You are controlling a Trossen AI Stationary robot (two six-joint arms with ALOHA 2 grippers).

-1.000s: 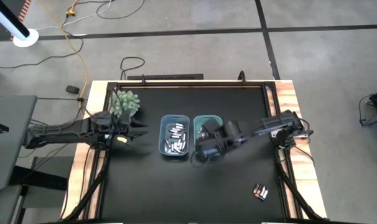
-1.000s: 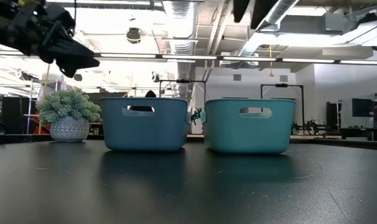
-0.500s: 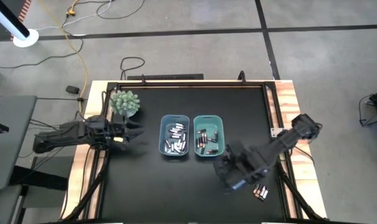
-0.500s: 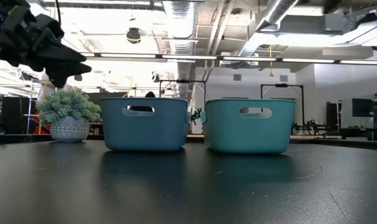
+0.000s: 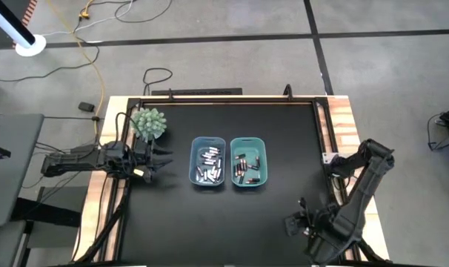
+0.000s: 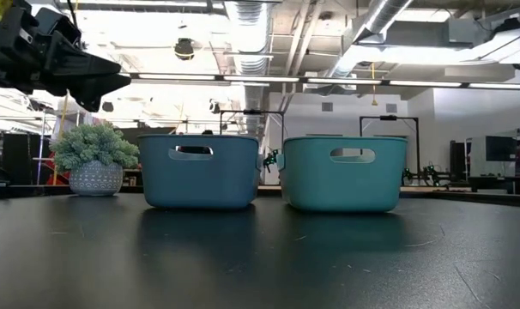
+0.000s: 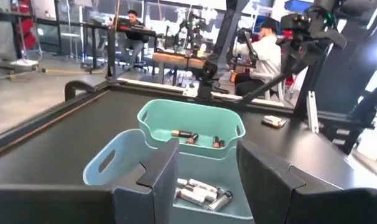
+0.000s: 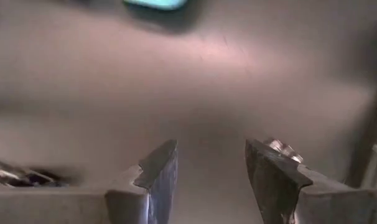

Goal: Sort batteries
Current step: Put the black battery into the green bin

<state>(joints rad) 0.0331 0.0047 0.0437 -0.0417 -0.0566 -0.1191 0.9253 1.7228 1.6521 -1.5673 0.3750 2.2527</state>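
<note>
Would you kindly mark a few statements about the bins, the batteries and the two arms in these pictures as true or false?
1. The two bins stand side by side mid-table. True.
2. The left-hand bin holds the dark batteries. False: it holds the silvery batteries; the dark batteries lie in the right-hand bin.
3. The right gripper is above the bins. False: it is near the table's front right corner.
4. The left gripper is open, holding nothing. True.
5. The potted plant sits between the bins. False: it stands off to their left, behind the left gripper.
</note>
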